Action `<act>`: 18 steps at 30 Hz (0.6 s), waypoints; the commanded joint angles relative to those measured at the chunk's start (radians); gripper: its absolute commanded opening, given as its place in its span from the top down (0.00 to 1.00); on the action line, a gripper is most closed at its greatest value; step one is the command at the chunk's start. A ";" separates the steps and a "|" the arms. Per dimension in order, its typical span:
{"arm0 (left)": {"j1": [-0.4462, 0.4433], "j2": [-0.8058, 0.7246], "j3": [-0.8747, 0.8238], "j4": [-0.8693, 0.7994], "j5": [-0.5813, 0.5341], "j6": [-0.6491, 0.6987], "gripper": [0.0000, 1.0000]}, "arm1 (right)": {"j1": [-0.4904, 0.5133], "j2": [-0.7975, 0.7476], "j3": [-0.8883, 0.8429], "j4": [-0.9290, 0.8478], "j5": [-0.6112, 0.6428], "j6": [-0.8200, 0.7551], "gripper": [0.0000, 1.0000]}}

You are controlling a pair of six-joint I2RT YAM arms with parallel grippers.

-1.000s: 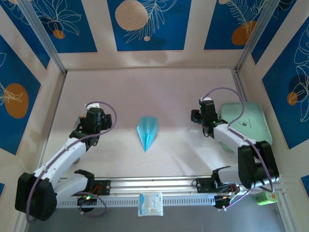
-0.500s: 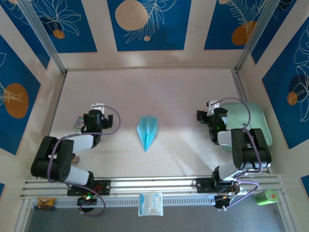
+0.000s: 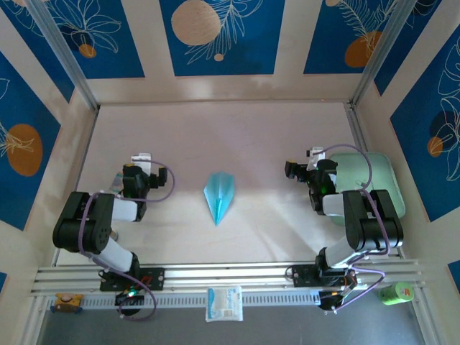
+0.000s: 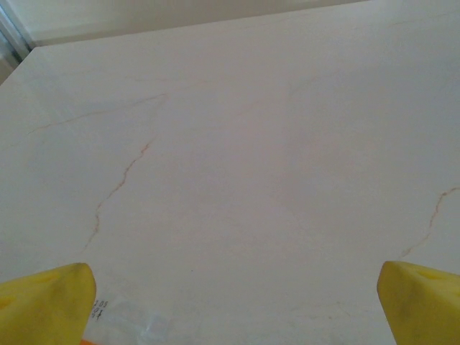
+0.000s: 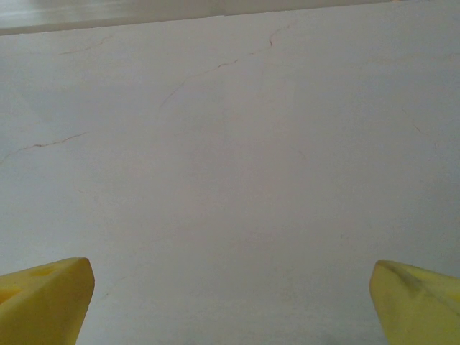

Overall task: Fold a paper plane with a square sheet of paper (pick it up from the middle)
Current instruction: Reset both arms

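The light blue paper plane [image 3: 219, 195] lies flat on the table's middle, a slim dart with a centre crease and its tip toward the near edge. No unfolded square sheet is in view. My left gripper [image 3: 141, 164] sits to the plane's left and my right gripper [image 3: 309, 164] to its right, both well apart from it. In the left wrist view the gripper [image 4: 233, 305] is open, its yellow fingertips [image 4: 47, 302] spread to the frame's corners over bare table. The right wrist view has the gripper [image 5: 230, 302] open too, with nothing between the yellow fingertips [image 5: 43, 298].
A mint-green tray [image 3: 374, 172] sits at the right, just behind my right arm. A small white packet [image 3: 224, 303] lies on the front rail and a green can [image 3: 397, 293] at the front right. A clear wrapper [image 4: 133, 323] lies under my left gripper.
Both arms have changed their pose, turning the grippers, which stay on either side of the plane. The plane has not moved.
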 commanded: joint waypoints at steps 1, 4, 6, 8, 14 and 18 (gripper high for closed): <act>0.008 0.000 0.002 0.050 0.034 -0.009 0.00 | 0.002 -0.005 0.013 0.031 0.009 0.011 0.01; 0.008 0.002 0.002 0.053 0.034 -0.008 0.00 | 0.003 -0.005 0.014 0.029 0.009 0.011 0.01; 0.008 0.000 0.003 0.052 0.034 -0.008 0.00 | 0.003 -0.005 0.013 0.029 0.009 0.011 0.01; 0.008 0.001 0.003 0.052 0.034 -0.008 0.00 | 0.003 -0.005 0.013 0.030 0.009 0.011 0.01; 0.008 0.002 0.002 0.054 0.034 -0.008 0.00 | 0.003 -0.005 0.014 0.029 0.009 0.011 0.01; 0.008 0.002 0.003 0.054 0.034 -0.008 0.00 | 0.002 -0.005 0.014 0.029 0.009 0.011 0.01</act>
